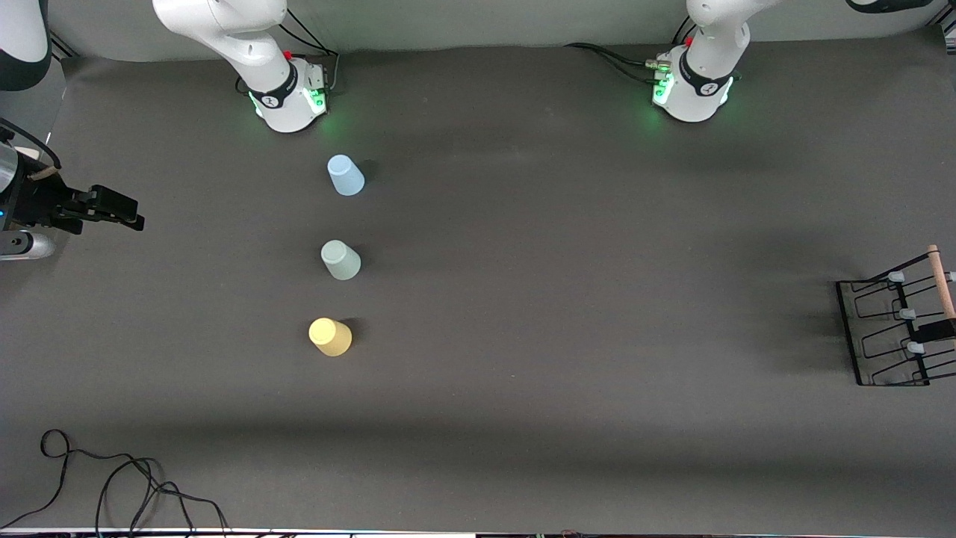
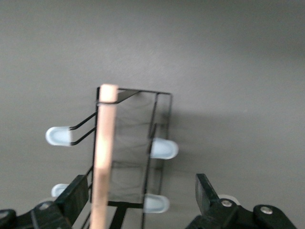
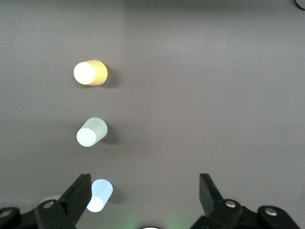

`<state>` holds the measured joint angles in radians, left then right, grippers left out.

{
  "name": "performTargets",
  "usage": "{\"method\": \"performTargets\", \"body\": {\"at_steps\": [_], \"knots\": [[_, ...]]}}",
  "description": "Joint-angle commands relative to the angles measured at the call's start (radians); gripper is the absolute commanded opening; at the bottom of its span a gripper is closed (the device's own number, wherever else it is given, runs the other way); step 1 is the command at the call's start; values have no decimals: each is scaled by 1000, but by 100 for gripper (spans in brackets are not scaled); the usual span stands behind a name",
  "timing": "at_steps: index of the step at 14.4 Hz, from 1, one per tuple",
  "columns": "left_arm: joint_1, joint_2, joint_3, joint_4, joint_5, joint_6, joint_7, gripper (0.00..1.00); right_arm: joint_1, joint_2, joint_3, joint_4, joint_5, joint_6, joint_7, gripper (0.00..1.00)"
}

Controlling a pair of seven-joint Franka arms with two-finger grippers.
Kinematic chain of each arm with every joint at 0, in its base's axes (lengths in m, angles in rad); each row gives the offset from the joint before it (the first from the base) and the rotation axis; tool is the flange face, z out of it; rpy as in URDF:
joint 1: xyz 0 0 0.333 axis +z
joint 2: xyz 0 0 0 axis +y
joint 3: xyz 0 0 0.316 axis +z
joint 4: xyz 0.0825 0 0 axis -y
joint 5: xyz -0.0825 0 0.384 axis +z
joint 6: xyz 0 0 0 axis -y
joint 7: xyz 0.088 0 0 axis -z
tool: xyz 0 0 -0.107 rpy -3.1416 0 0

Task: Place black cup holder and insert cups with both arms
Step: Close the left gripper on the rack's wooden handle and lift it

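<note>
Front view showed the rack [image 1: 889, 329] at the left arm's end of the table [image 1: 567, 299], its wooden bar [image 1: 940, 280] on top and pale-capped pegs [image 1: 907, 314] along its wires. Well apart from it, toward the right arm's end, three cups stood in a line: the blue cup [image 1: 346, 175] farthest from the camera, the green cup [image 1: 340, 260] in the middle and the yellow cup [image 1: 330, 337] nearest, none touching. In the left wrist view the left gripper [image 2: 141, 179] hung over the rack with its jaws wide apart and the bar between them, just beside one finger [image 2: 76, 193]; whether that finger touched the bar could not be told. In the right wrist view the right gripper [image 3: 144, 180] hung over the table with its jaws wide apart, holding nothing, and all three cups showed below it. Each green-lit base [image 1: 287, 97] carried a small white mark on a dark band, too small to read. A loose black cable [image 1: 112, 486] lay at the near edge.
</note>
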<state>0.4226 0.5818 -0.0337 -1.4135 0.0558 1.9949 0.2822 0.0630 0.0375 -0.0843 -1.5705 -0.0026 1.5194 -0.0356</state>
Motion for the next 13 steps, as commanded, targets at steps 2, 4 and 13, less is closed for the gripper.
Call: {"method": "performTargets", "body": {"at_steps": [2, 4, 13], "knots": [[39, 4, -8, -16, 13, -4, 41, 97, 1, -14, 1, -9, -10, 7, -6, 100], [39, 6, -8, -31, 16, 19, 43, 56, 1, -14, 1, -9, -10, 5, -6, 100], [-5, -13, -12, -19, 105, -22, 54, 0, 1, -14, 1, -11, -10, 4, -4, 100]]}}
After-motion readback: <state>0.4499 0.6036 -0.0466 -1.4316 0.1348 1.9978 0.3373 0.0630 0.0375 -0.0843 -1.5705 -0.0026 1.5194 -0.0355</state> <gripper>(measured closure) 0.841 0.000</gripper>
